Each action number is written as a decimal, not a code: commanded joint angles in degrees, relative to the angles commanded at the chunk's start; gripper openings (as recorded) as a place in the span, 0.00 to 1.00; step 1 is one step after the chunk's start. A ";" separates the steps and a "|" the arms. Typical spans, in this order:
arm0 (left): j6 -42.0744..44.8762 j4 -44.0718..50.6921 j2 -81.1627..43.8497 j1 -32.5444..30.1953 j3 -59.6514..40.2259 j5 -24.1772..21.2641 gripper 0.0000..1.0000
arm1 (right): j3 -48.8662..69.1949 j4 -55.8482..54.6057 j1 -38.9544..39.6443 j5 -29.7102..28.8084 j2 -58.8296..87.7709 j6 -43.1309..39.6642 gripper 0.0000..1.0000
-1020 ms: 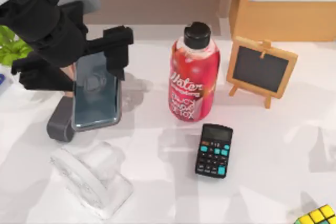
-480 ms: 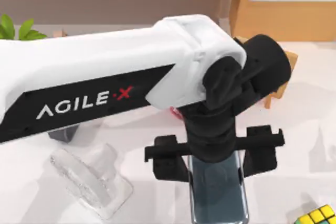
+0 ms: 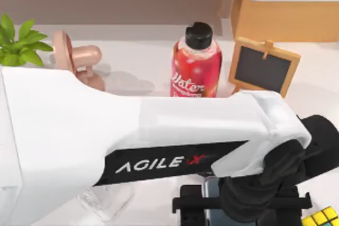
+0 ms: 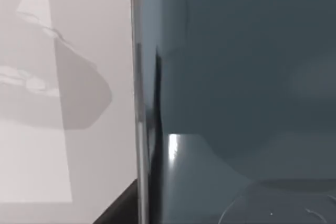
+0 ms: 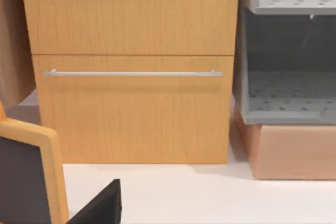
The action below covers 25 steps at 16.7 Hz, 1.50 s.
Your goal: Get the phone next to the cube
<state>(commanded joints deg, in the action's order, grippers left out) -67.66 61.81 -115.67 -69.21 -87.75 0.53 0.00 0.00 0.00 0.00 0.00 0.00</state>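
Observation:
My left arm [image 3: 132, 141] reaches across the table from the left to the front right. Its gripper [image 3: 241, 215] is shut on the phone [image 3: 213, 216], a dark slab of which a narrow strip shows beside the black wrist. In the left wrist view the phone's dark glass [image 4: 236, 77] sits close up over the white table. The cube [image 3: 321, 218], with yellow and green squares, lies at the front right corner, a short way to the right of the gripper. My right arm is parked off to the right, its wrist view facing a wooden cabinet.
A red bottle [image 3: 196, 64] stands at the back centre, with a small chalkboard easel [image 3: 262, 70] to its right. A plant [image 3: 18, 46] and a pink object [image 3: 74, 56] are at the back left. A clear holder [image 3: 103, 202] peeks out under the arm. The cabinet drawer [image 5: 131, 72] is behind.
My left arm has swung from the back left, carrying the phone across the table to the front right, toward the cube. It now covers the calculator.

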 joint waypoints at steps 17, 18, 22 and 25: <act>-0.03 -2.40 3.06 -1.71 -2.22 5.06 0.00 | 0.00 0.00 0.00 0.00 0.00 0.00 1.00; -0.07 -2.71 3.37 -2.01 -2.52 5.69 0.00 | 0.00 0.00 0.00 0.00 0.00 0.00 1.00; -0.21 -4.13 4.83 -3.11 -3.66 8.05 0.00 | 0.00 0.00 0.00 0.00 0.00 0.00 1.00; -0.29 -5.35 6.00 -3.69 -4.24 9.42 0.00 | 0.00 0.00 0.00 0.00 0.00 0.00 1.00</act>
<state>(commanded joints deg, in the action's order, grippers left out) -67.95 56.46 -109.67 -72.90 -91.99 9.95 0.00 0.00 0.00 0.00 0.00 0.00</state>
